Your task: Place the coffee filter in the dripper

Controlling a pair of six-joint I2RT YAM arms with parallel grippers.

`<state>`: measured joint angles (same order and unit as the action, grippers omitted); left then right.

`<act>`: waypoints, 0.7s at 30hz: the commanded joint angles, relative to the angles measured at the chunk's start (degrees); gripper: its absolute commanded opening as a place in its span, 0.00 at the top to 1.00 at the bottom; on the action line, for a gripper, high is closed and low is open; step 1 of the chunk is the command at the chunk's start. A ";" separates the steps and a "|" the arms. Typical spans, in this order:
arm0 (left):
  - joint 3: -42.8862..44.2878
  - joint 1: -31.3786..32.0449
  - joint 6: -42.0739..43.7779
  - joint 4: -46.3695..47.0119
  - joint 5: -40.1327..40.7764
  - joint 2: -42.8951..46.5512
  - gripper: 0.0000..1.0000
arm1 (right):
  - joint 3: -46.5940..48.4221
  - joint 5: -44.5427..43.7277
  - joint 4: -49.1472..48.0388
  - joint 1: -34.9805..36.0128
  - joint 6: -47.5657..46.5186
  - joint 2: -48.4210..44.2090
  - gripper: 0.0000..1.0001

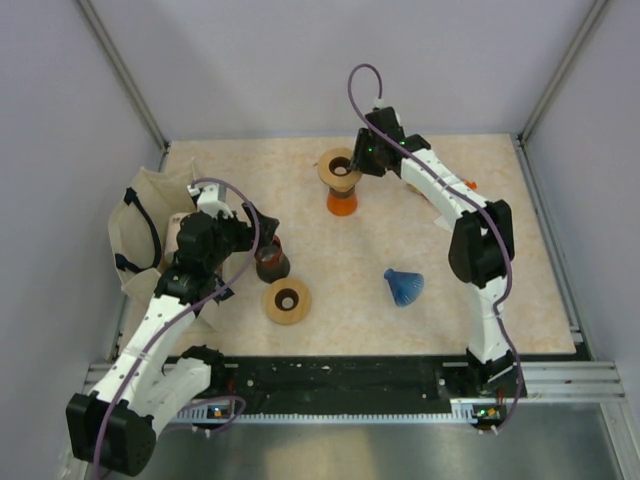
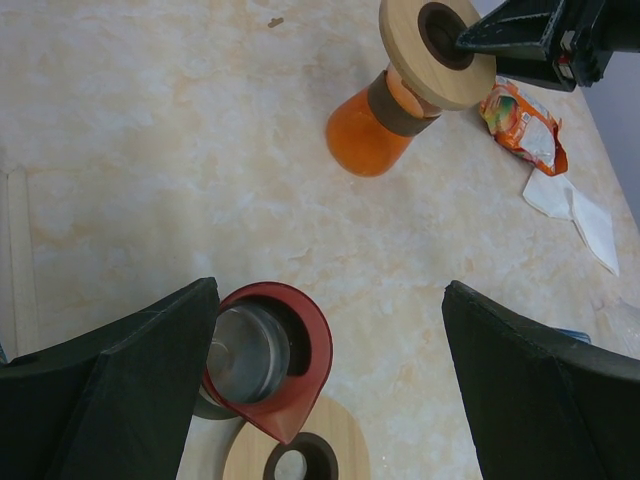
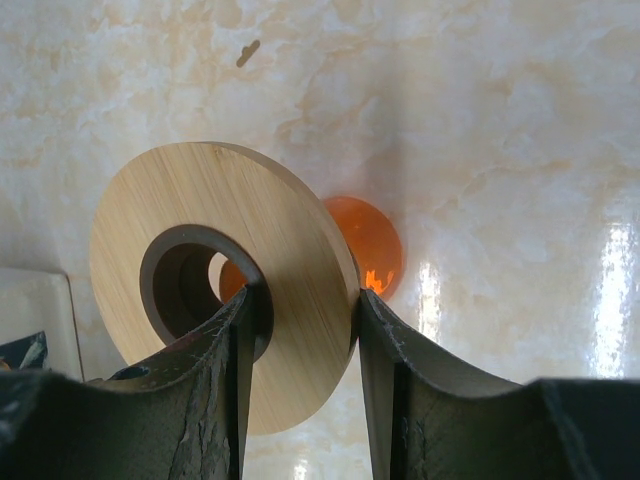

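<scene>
Right wrist view: the wooden ring [image 3: 270, 220] on top of the orange dripper [image 3: 375, 250] is pinched by the right claw [image 3: 305, 300], with one finger inside the hole and one on the outer edge. The dripper is tipped over a bit, and its orange end is rested on the worktop [image 3: 480, 120]. It is most likely held this way so it can be steadied or set up straight before anything is put inside.

The blue coffee filter [image 1: 404, 286] is not held by anything. From above it is seen lying by itself on the worktop, well apart from the orange dripper and nearer the front edge.

The left claw [image 2: 330, 292] is held wide open with nothing in it. It is placed just over a red dripper [image 2: 300, 340] that lies beside a second wooden ring [image 2: 345, 445]. The filter has not been picked up yet, so the main job is judged to be hardly started.
</scene>
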<state>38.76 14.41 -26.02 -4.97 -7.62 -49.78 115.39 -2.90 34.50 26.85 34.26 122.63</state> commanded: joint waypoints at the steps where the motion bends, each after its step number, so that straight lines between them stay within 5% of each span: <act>1: -0.18 0.00 0.01 2.07 0.24 0.30 0.01 | -3.68 1.58 -5.41 0.75 -0.42 -7.05 0.73; 21: -0.35 0.09 0.18 1.63 0.59 0.74 0.01 | -0.70 -0.62 -1.72 0.75 -1.74 -2.75 0.63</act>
<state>38.76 14.41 -26.02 -4.97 -7.62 -49.76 110.10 -3.20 33.47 26.87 33.01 118.96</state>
